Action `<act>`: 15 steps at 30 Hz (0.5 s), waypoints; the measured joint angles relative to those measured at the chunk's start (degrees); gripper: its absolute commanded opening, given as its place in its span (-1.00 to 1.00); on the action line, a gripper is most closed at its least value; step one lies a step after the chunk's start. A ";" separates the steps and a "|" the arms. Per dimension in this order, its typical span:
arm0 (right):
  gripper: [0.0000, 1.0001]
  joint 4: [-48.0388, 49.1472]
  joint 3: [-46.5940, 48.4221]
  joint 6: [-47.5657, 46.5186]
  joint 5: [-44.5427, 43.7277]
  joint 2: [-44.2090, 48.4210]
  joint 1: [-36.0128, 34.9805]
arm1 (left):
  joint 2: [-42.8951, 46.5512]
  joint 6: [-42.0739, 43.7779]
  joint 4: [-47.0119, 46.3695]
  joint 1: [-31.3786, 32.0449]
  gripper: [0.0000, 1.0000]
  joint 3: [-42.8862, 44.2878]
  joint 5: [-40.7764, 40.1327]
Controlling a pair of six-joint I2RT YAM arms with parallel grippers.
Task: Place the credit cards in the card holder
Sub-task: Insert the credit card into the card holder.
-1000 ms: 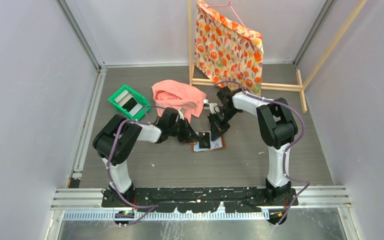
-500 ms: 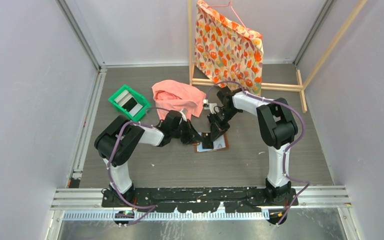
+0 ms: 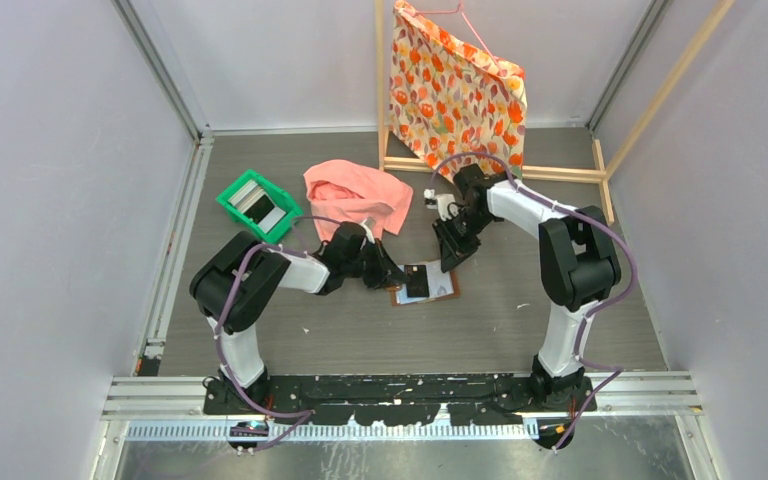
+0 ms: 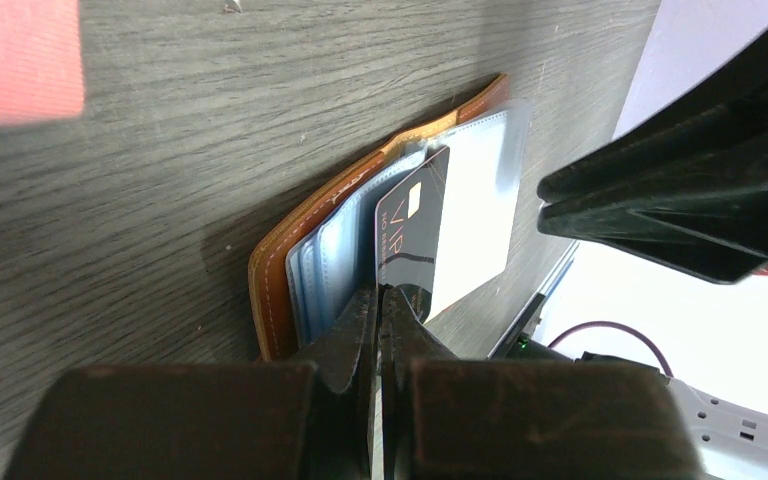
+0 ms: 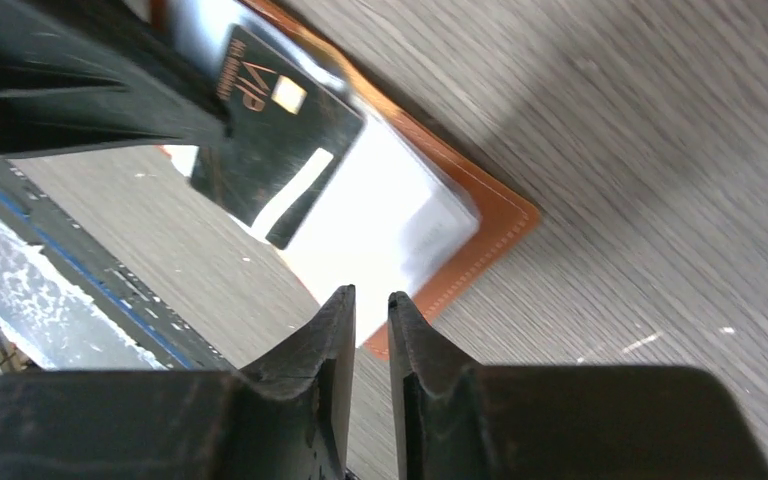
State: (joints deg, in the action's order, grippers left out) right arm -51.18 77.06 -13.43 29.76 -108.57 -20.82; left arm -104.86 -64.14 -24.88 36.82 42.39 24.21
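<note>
The card holder (image 3: pixel 433 283) is a brown wallet lying open on the floor, pale pockets up. It also shows in the left wrist view (image 4: pixel 295 240) and the right wrist view (image 5: pixel 495 215). My left gripper (image 3: pixel 384 272) (image 4: pixel 378 296) is shut on the near edge of a dark credit card (image 4: pixel 410 225) (image 5: pixel 275 140) (image 3: pixel 415 280). The card's far end lies among the wallet's pale pockets (image 4: pixel 325 265). My right gripper (image 3: pixel 450 252) (image 5: pixel 370 300) hovers over the wallet's far corner, jaws almost together and empty. More cards (image 3: pixel 260 207) lie in the green tray.
A green tray (image 3: pixel 232 196) stands at the back left. A pink cloth (image 3: pixel 355 195) lies behind the wallet. A floral cloth (image 3: pixel 455 95) hangs on a wooden rack (image 3: pixel 560 174) at the back. Walls close in left and right.
My right gripper has lifted off the wallet and drawn back to the right. My left gripper has stayed at the wallet, still holding the dark card.
</note>
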 measured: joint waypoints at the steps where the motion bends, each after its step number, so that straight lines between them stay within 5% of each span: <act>1: -0.46 0.02 -0.55 -0.02 -1.03 -0.02 0.33 | 0.00 0.00 -0.07 0.11 -0.99 0.00 -0.17; 15: -0.49 -1.38 -1.42 0.09 -1.29 -5.22 2.97 | -0.35 -0.83 -0.52 0.57 -0.99 0.02 -0.37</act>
State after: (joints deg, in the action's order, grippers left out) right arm -52.56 75.64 -13.34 28.47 -113.80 -17.85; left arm -105.21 -64.97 -25.41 37.39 42.41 23.83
